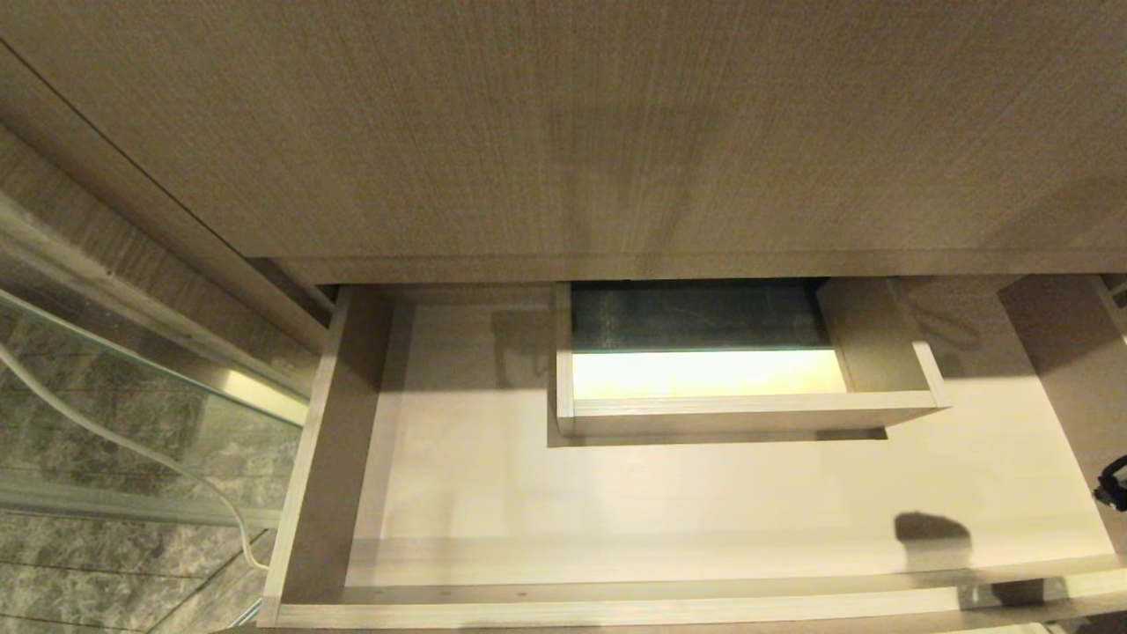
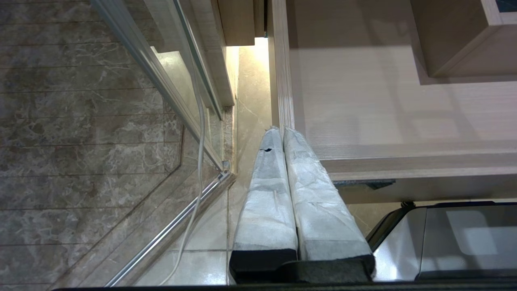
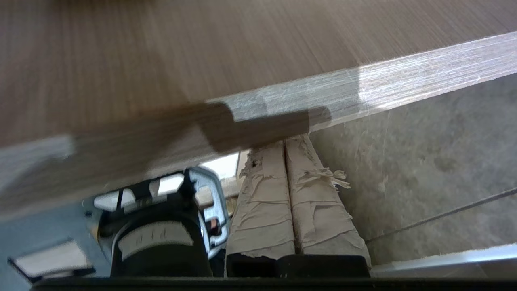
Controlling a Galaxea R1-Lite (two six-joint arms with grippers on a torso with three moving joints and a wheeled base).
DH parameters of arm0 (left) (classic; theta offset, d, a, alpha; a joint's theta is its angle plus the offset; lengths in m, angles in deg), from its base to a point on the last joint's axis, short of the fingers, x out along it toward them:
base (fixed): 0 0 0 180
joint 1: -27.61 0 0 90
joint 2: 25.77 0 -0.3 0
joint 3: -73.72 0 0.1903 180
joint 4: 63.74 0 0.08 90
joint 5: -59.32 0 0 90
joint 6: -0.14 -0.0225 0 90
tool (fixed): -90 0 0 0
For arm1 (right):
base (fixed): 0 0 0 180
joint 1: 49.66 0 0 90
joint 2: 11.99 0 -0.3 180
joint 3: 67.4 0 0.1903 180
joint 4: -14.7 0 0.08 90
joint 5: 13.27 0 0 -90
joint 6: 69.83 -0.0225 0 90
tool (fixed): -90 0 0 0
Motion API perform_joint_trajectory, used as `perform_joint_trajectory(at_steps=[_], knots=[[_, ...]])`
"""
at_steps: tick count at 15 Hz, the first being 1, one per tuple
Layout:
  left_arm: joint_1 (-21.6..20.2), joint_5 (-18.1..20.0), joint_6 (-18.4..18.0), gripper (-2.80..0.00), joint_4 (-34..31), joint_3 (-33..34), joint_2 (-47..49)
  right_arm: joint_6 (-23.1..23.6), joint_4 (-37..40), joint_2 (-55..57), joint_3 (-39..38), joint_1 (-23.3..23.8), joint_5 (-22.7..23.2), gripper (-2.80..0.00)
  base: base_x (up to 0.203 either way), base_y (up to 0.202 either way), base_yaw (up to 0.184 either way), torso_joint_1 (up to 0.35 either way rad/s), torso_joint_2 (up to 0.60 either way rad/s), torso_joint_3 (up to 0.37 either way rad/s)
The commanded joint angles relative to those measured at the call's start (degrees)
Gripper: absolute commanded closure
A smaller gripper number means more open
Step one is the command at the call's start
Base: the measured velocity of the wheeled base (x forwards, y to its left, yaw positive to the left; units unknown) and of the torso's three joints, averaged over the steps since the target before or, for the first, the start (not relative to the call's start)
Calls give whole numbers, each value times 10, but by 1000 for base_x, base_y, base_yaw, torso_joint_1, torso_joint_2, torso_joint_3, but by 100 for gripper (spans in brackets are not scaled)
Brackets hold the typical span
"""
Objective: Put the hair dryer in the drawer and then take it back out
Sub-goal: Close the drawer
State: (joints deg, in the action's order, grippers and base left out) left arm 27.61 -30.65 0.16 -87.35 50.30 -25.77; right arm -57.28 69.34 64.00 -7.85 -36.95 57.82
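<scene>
I count one drawer (image 1: 352, 458), pulled open across the lower half of the head view. Inside it there is one boxed cut-out (image 1: 748, 414), in the upper middle of the drawer. There is one white cord (image 1: 132, 449) at the lower left of the head view, running over the stone floor (image 1: 88, 563). One glass panel (image 1: 132, 387) stands at the left edge. I have two grippers: my left gripper (image 2: 280, 131) has two wrapped fingers (image 2: 266, 194) pressed together, and my right gripper (image 3: 284, 143) also has two fingers (image 3: 264, 190), pressed together.
</scene>
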Motion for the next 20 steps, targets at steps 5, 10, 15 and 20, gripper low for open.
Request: perform_joint_trajectory(at_steps=[5, 10, 15, 20], knots=[[0, 0, 1, 0, 0, 0, -1, -56, -190, 22, 21, -13, 16, 0, 0, 0, 0, 0, 0, 0], [0, 0, 1, 0, 0, 0, -1, -121, -342, 76, 107, -49, 42, 0, 0, 0, 0, 0, 0, 0], [0, 0, 1, 0, 0, 0, -1, -72, -223, -52, 77, -49, 43, 0, 0, 0, 0, 0, 0, 0], [0, 0, 1, 0, 0, 0, -1, -57, -206, -209, -47, -111, 42, 0, 0, 0, 0, 0, 0, 0]])
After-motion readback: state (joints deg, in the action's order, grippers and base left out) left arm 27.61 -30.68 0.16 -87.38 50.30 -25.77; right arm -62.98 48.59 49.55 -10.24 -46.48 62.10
